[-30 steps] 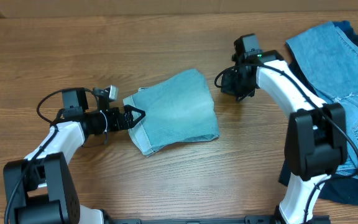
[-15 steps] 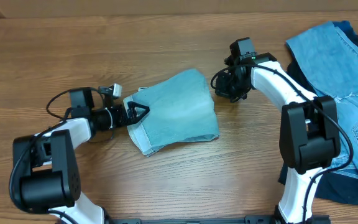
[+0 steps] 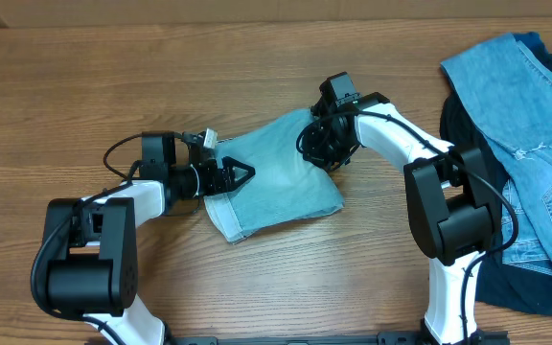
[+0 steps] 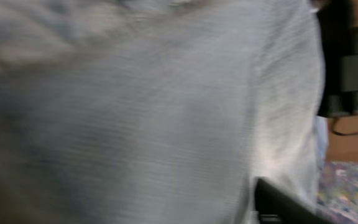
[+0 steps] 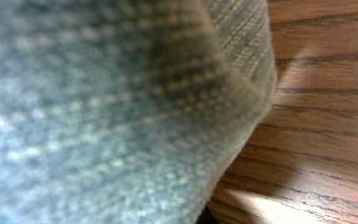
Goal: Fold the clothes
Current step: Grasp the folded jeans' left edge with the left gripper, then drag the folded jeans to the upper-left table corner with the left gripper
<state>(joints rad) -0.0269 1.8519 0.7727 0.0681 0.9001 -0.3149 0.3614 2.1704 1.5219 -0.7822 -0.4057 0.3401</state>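
A folded pair of pale light-blue denim shorts point(image 3: 281, 182) lies at the table's middle. My left gripper point(image 3: 245, 173) is at their left edge, over the cloth. In the left wrist view the pale cloth point(image 4: 135, 112) fills the frame; only one black finger point(image 4: 284, 202) shows, far off to the lower right, so the jaws look apart. My right gripper point(image 3: 314, 151) presses on the shorts' upper right corner. In the right wrist view the denim weave point(image 5: 104, 106) covers the fingers, beside bare wood point(image 5: 316, 124).
A heap of other clothes lies at the right edge: pale blue denim point(image 3: 516, 86), mid-blue ripped jeans point(image 3: 549, 192) and a dark navy garment point(image 3: 506, 287). The wooden table point(image 3: 257, 67) stretches behind and to the left.
Both grippers have closed in on the shorts: the left moved right onto their left edge, the right moved left and down onto the upper right corner. The shorts shifted slightly.
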